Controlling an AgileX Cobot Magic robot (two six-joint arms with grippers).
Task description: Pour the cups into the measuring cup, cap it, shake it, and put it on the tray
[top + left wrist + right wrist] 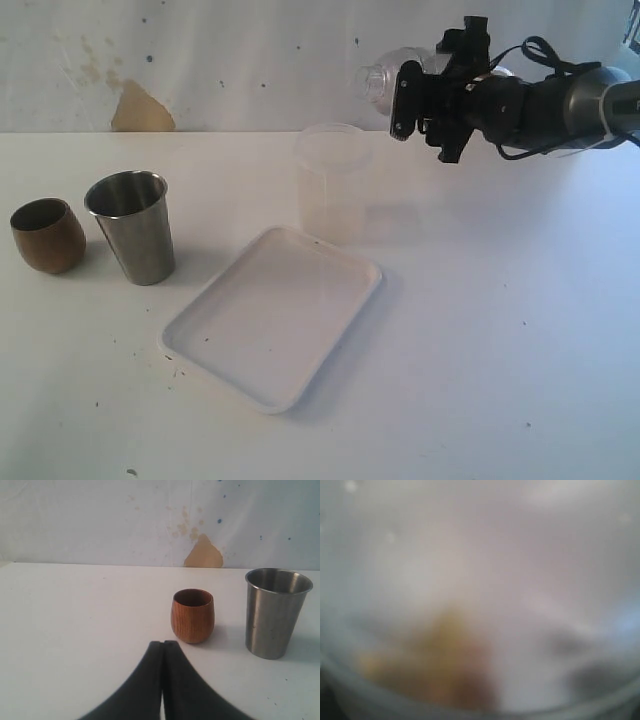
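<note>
1. The right gripper [428, 98] hangs in the air, well above the worktop [500, 350], and is clenched on a clear plastic bottle [380, 78]. The bottle's narrow neck points sideways, toward the measuring cup [330, 185]. The bottle is smooth and round, so it can slip or turn in the grip.
2. The measuring cup stands upright on the worktop [330, 372], just behind the far rim of the tray. It looks light. If the bottle comes down on it, the push can tip the cup or slide it against the tray.
3. The steel cup [130, 228] and the wooden cup [47, 236] stand upright, near each other and well apart from the measuring cup. The pictures do not show whether they are empty. If they are not, capping now closes the cup too early.
4. The left gripper [162, 680] is closed with its fingers [142, 685] pressed together and holds nothing. It is in the air and points at the wooden cup.
5. The right wrist view is only a blur, so it cannot confirm how firm the grip is.
</note>
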